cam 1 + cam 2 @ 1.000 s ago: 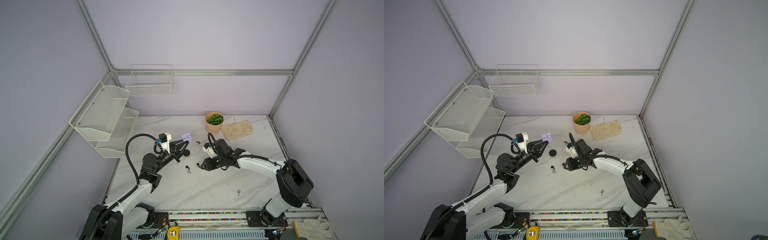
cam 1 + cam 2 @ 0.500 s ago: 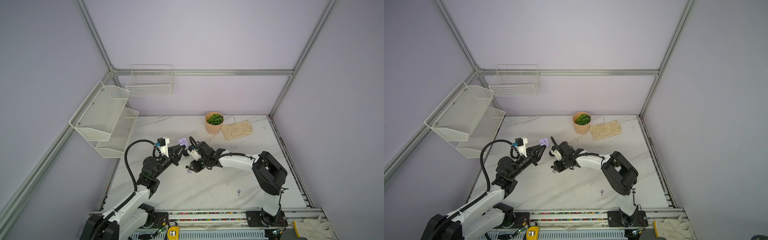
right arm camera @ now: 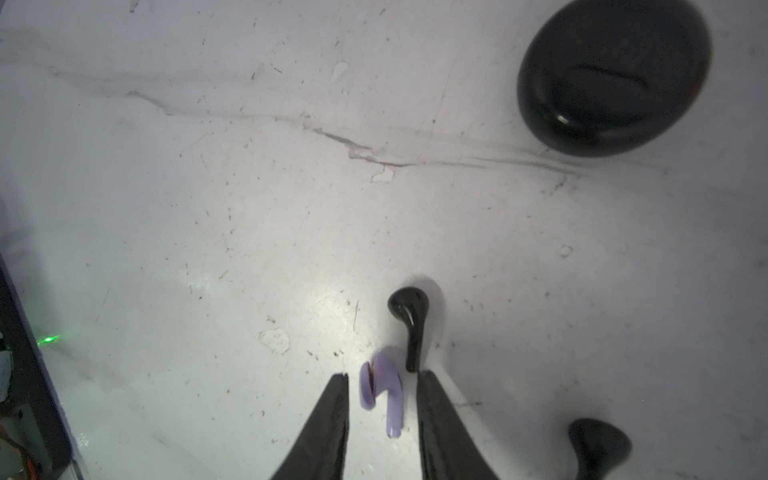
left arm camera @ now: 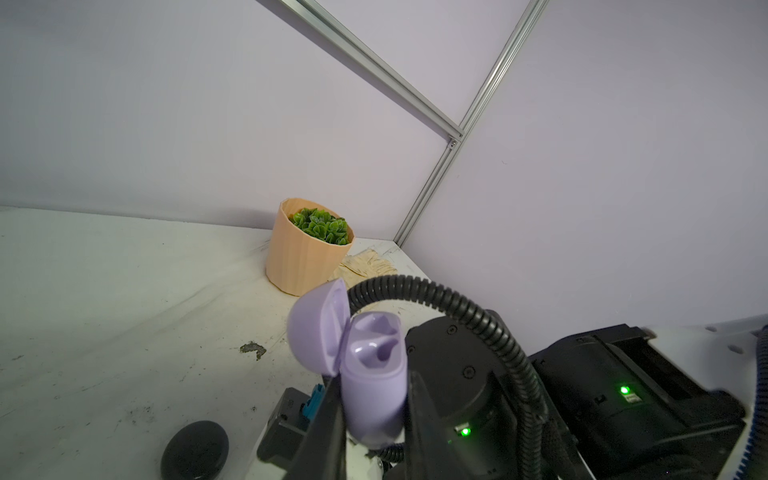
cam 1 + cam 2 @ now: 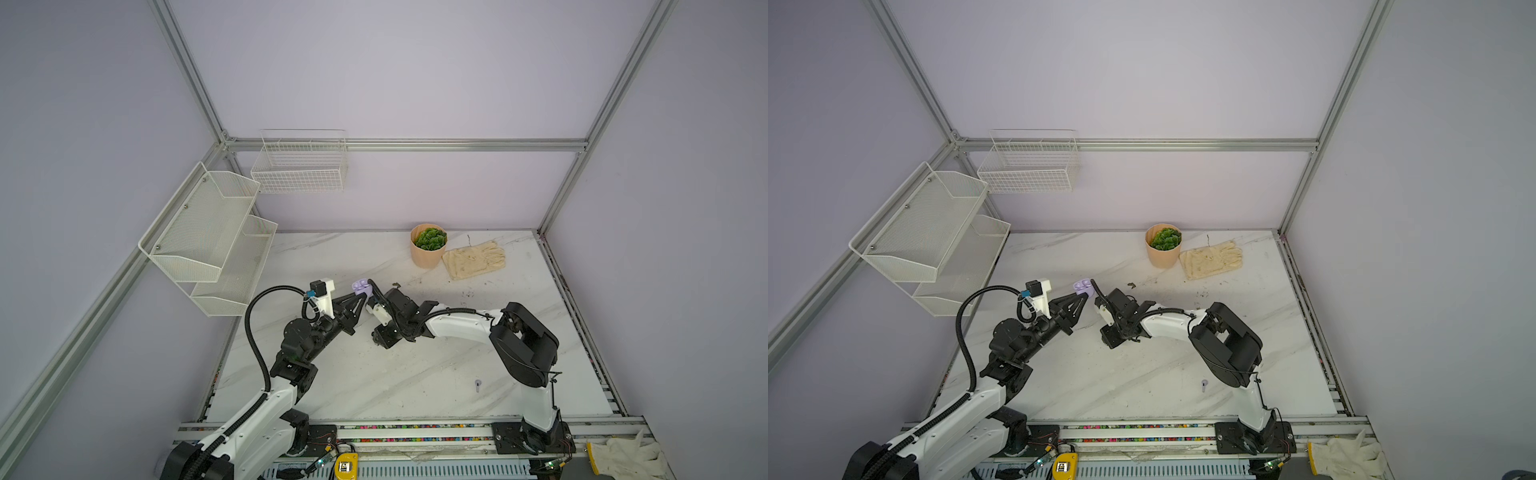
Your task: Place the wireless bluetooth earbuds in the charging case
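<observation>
While my left gripper [image 5: 360, 296] is clamped on the lilac case [image 4: 374, 374], holding it off the table [image 3: 208, 208] with the lid flipped open and both wells empty, my right gripper [image 3: 382, 376] is down at the surface. Its jaws are partly open and straddle the lilac bud [image 3: 388, 399], with a gap on each side. Nothing gripped yet.

Risks as I read them:
- A black bud [image 3: 409, 320] lies just beside the lilac one, its stem tip right at one fingertip [image 3: 424, 376]. Closing could catch both or flick the black one away.
- The lilac bud lies flat and looks glossy, so a pinch on its rounded head may squirt it out sideways.
- My arms are very close in both top views, wrist almost against the case. A careless lift could knock the case or twist it in the grip.
- The wells are shaped, so a bud held at the wrong angle probably won't seat.

Also loose: a closed black case [image 3: 611, 75], another black bud [image 3: 598, 446], and a pale bud [image 5: 478, 385] well apart near the front edge.
</observation>
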{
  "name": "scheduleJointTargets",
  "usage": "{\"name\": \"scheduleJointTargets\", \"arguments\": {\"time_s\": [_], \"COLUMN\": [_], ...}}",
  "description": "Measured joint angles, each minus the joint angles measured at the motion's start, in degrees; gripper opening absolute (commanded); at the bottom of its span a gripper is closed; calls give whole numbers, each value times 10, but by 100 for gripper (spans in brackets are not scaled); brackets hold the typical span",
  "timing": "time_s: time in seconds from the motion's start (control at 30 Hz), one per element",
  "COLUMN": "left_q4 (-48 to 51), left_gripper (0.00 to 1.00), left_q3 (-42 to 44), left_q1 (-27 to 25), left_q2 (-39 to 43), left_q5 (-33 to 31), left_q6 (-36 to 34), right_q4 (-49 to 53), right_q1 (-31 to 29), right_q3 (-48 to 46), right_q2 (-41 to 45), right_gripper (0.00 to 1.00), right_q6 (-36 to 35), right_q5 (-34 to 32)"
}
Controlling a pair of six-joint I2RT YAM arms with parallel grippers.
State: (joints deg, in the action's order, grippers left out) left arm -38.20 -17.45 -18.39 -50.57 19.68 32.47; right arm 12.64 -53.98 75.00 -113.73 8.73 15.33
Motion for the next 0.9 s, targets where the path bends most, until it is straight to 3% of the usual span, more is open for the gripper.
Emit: {"name": "scheduleJointTargets", "arguments": {"time_s": [0.6,0.9], "left_q4": [7,19], "left_gripper": [0,0], "left_q3": [2,5], "left_q1": [0,0], "left_q2": [6,16], "left_q5": [-1,-2], "left_q6": [0,0], "right_q4": [11,26], "right_q1": [-20,-28], "right_q3": [17,24], "right_q2": [-23,-28], "right_gripper": [30,23], "right_q6": [-5,-5], "right_q5": [-39,-69]}}
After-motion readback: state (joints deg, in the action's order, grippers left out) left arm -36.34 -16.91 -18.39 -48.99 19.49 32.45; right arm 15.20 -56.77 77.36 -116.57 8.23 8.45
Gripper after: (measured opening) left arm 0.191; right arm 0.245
